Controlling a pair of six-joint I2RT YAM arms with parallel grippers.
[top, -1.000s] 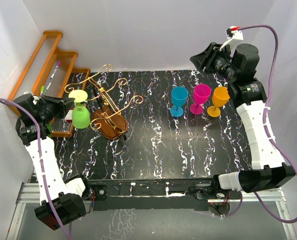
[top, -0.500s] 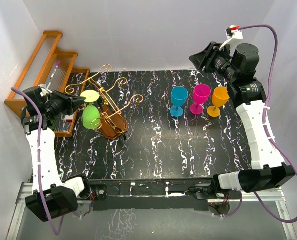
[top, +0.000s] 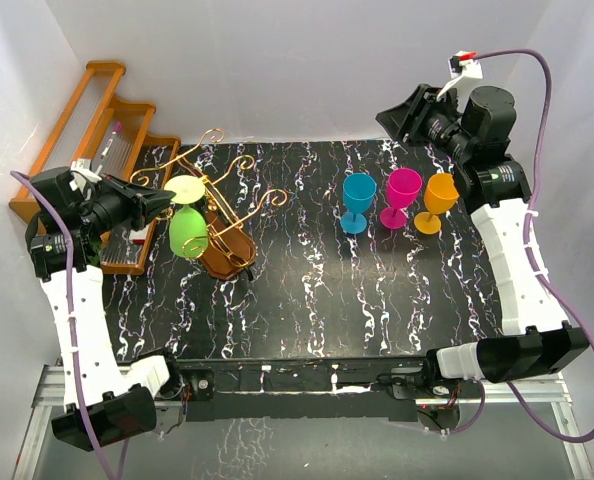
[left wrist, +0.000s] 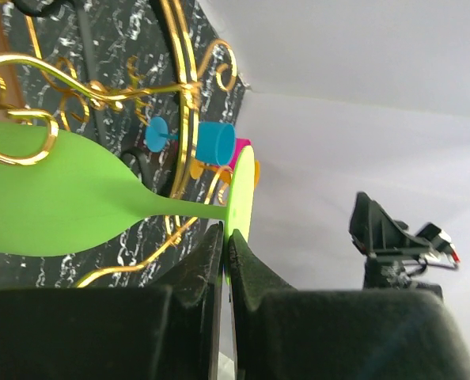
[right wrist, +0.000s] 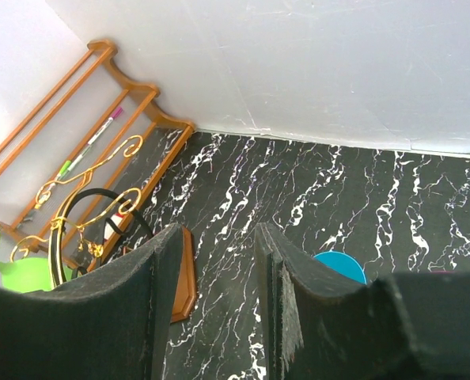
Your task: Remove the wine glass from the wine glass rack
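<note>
My left gripper [left wrist: 225,237] is closed on just the foot of the green glass [left wrist: 53,202], which could slip or snag the wire rack [top: 227,252].

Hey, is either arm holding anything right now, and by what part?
The left arm's fingers pinch the green wine glass by the rim of its round foot. The right arm's fingers are open and hold nothing.
</note>
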